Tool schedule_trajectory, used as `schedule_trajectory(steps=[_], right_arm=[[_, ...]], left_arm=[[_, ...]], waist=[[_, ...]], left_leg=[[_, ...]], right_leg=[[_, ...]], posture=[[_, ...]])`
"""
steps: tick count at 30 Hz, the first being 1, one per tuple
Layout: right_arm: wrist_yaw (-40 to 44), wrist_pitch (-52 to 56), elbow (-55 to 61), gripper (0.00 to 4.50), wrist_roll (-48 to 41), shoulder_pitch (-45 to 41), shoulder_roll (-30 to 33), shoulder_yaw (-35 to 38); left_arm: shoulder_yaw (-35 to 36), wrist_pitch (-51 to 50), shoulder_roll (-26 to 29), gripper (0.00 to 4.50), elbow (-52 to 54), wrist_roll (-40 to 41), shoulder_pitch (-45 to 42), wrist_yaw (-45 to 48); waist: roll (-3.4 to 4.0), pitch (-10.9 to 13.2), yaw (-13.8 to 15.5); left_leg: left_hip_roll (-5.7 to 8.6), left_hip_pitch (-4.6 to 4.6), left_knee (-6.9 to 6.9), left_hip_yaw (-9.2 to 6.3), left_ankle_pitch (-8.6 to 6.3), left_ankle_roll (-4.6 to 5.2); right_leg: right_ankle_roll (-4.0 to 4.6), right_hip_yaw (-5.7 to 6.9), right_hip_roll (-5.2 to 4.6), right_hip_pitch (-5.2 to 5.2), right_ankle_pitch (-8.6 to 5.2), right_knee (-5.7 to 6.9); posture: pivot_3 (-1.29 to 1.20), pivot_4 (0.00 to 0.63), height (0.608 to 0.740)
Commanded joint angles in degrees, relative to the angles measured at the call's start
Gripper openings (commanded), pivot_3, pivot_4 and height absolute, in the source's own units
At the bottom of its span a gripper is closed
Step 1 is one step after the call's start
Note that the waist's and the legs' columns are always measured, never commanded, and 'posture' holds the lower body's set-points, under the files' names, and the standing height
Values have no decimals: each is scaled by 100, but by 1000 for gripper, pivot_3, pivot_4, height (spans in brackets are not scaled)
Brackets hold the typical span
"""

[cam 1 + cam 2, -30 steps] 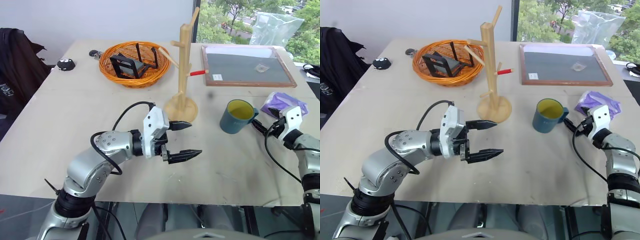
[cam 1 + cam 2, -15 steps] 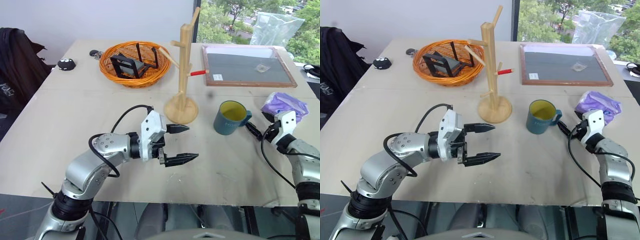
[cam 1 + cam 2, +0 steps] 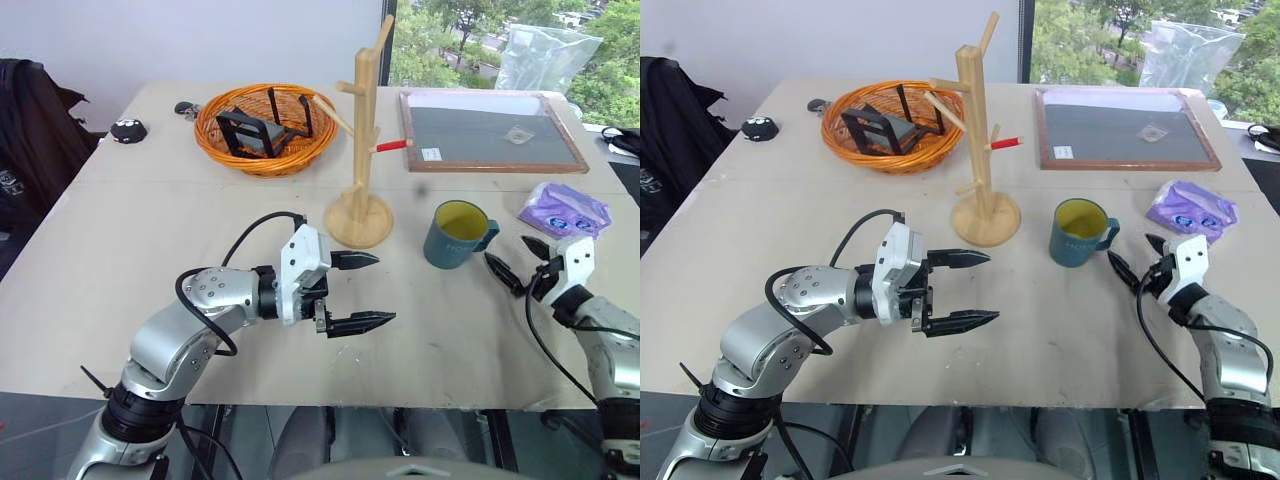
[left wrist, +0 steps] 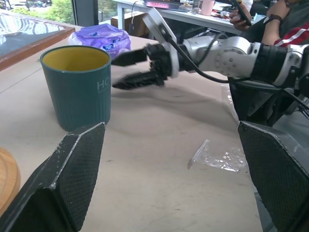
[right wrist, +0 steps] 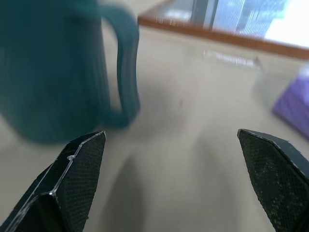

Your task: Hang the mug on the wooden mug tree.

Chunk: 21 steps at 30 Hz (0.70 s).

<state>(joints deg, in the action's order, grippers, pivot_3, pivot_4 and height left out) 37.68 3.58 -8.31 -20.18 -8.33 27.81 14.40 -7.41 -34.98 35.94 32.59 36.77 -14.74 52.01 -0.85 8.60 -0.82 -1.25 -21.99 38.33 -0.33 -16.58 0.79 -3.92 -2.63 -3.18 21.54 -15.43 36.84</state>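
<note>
- The mug [image 3: 456,234] stands upright on the table [image 3: 150,240], right of the mug tree [image 3: 362,150] and apart from its round base; its handle points right, toward the right gripper.
- The tree stands mid-table, its red-tipped peg [image 3: 397,145] pointing right, no mug on any peg.
- Right gripper [image 3: 520,260]: jaws wide apart and empty, just right of the mug's handle and not touching it; in the right wrist view the handle [image 5: 126,67] sits beyond the left fingertip, not yet between the spread fingers.
- Left gripper [image 3: 365,290]: jaws apart, empty, pointing right, on the near side of the tree's base and left of the mug.
- An orange basket [image 3: 268,127] sits far left of the tree, a framed board [image 3: 490,130] far right, and a purple packet [image 3: 566,210] right of the mug.
</note>
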Motion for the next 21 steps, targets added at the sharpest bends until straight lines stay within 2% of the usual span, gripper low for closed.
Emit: schedule_trajectory(steps=[1, 9, 10, 12, 13, 16, 17, 19, 20, 21], right_arm=[[-71, -97, -130, 4424, 58, -225, -67, -40], [-80, -308, -780, 4424, 343, -633, -222, -299], [-81, -319, -816, 4046, 357, -664, -245, -318], [-64, -323, -858, 3649, 344, -707, -288, -336], [-68, -331, -872, 3260, 345, -727, -307, -338], [-65, -348, -880, 1756, 338, -776, -359, -332], [-64, -353, -881, 1416, 339, -781, -362, -331], [-53, -367, -891, 313, 339, -780, -351, -330], [-43, -373, -892, 77, 336, -775, -342, -324], [-30, -381, -888, 77, 337, -765, -322, -321]], left_arm=[[-12, 103, -15, 4500, 95, -5, 5, 25], [15, 35, -58, 4500, 153, -3, -64, -55], [20, 18, -63, 4500, 170, 5, -69, -76], [21, 6, -67, 4500, 190, 11, -73, -107], [22, 0, -71, 4500, 195, 16, -77, -125], [21, -5, -86, 4500, 197, 10, -95, -172], [19, -4, -93, 4500, 194, 1, -103, -186], [17, -12, -98, 4500, 194, -4, -119, -203], [22, -23, -100, 4500, 196, 9, -128, -213], [24, -36, -103, 4500, 200, 21, -137, -225]], waist=[[-1, 0, 18], [0, 1, 4], [0, 1, 4], [0, 1, 1], [0, 1, 0], [0, 1, 6], [0, 1, 6], [0, 1, 7], [0, 1, 3], [-1, 1, 1]], left_leg=[[0, -1, 0, -1, 2, -4], [0, -3, -1, -2, 9, -15], [0, -3, -1, -3, 9, -16], [0, -3, -1, -3, 9, -16], [0, -3, -1, -3, 9, -16], [0, -3, -1, -4, 9, -16], [0, -4, -1, -4, 9, -16], [0, -4, 0, -4, 9, -16], [0, -4, -1, -4, 9, -16], [0, -3, -1, -4, 9, -16]], right_leg=[[0, 1, 0, 0, 0, -1], [0, 2, 0, 2, 0, 0], [0, 3, 0, 2, 0, 0], [0, 2, 0, 2, 0, 0], [0, 2, 0, 2, 0, 0], [0, 3, 0, 2, 0, 0], [0, 3, 0, 2, 0, 0], [0, 3, -1, 2, 0, 0], [0, 3, -1, 2, 0, 0], [0, 3, -1, 2, 0, 0]], posture=[[0, 150, 737], [0, 150, 737], [0, 150, 737], [0, 150, 737], [0, 150, 737], [0, 150, 737], [0, 150, 737], [0, 150, 737], [0, 150, 737], [0, 150, 737]])
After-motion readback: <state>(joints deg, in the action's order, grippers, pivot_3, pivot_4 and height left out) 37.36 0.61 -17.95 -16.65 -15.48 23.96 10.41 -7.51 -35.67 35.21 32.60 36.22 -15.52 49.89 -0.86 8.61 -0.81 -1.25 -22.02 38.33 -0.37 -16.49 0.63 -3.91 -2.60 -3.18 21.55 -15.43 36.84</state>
